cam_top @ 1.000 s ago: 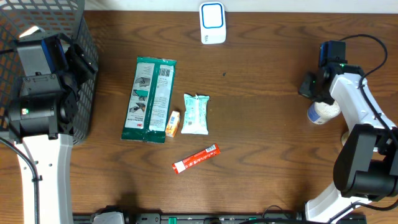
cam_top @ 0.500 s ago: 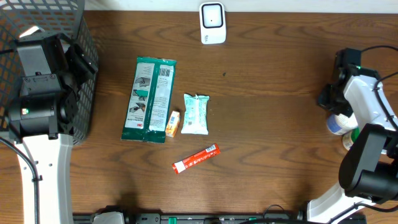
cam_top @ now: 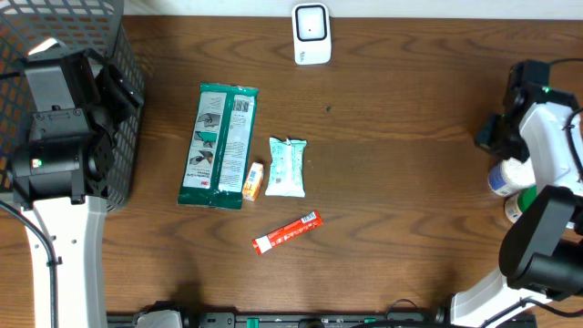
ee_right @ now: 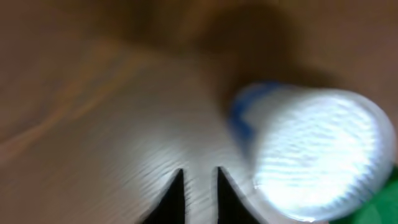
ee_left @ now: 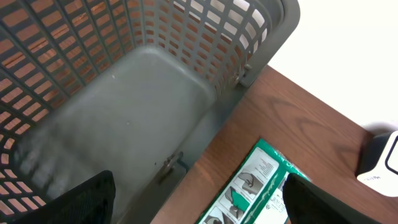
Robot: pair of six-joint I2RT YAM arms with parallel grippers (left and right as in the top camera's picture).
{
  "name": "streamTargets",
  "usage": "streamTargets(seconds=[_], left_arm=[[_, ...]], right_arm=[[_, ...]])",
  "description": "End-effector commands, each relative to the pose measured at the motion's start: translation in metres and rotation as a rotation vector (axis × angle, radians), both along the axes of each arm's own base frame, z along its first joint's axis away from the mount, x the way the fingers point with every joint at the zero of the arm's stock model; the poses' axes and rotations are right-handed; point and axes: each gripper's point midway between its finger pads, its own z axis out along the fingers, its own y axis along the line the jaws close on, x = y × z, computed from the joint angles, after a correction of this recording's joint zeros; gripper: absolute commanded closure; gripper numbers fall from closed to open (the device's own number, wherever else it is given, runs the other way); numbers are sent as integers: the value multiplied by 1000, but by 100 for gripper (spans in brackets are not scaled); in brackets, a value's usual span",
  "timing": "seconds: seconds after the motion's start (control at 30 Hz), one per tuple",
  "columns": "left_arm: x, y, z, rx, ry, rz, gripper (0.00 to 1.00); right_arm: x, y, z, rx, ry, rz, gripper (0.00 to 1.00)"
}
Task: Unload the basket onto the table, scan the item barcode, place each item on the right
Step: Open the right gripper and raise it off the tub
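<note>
A white barcode scanner [cam_top: 311,34] stands at the table's far edge. On the far right a white bottle with a blue band [cam_top: 503,179] lies under my right arm [cam_top: 536,137]. In the blurred right wrist view the bottle [ee_right: 317,155] sits just right of my right gripper [ee_right: 200,186]. Its fingertips stand a narrow slit apart over the brown table, and a grip does not show. My left gripper [ee_left: 196,202] is open wide and empty, over the corner of a grey basket [ee_left: 143,93] and the end of a green pack [ee_left: 249,186].
Mid-table lie the long green pack [cam_top: 219,146], a white wipes packet [cam_top: 287,168], a small orange box [cam_top: 252,181] and a red stick pack [cam_top: 287,231]. The mesh basket [cam_top: 118,55] fills the far left corner. A green object [cam_top: 515,210] sits beside the bottle.
My right arm has swung right toward the table's edge, and the white bottle has moved with it. The left arm has not moved.
</note>
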Motion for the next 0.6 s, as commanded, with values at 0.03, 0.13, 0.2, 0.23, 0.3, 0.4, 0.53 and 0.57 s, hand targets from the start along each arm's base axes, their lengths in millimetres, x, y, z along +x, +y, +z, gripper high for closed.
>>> streamTargets(seconds=[0.03,0.13,0.2,0.23,0.3,0.4,0.53,0.57], left_arm=[[-1,3,2,7,-2,9,16],[-1,3,2,7,-2,9,16],[-1,3,2,7,-2,9,16],[-1,3,2,7,-2,9,16],[-1,3,2,7,-2,9,16],[-1,3,2,7,-2,9,16],[-1,3,2,7,-2,9,15],[-1,3,2,7,-2,9,16]], right_arm=[[29,70,62,310,-243,287,48],[29,116,91,508,-342,390,24],[24,131,94,557,-333,418,23],[21,135,93,563,-318,427,22],[13,147,89,574,-280,470,21],[6,166,84,589,-242,520,19],[1,195,81,595,-213,595,18],[0,204,80,596,-211,619,15]])
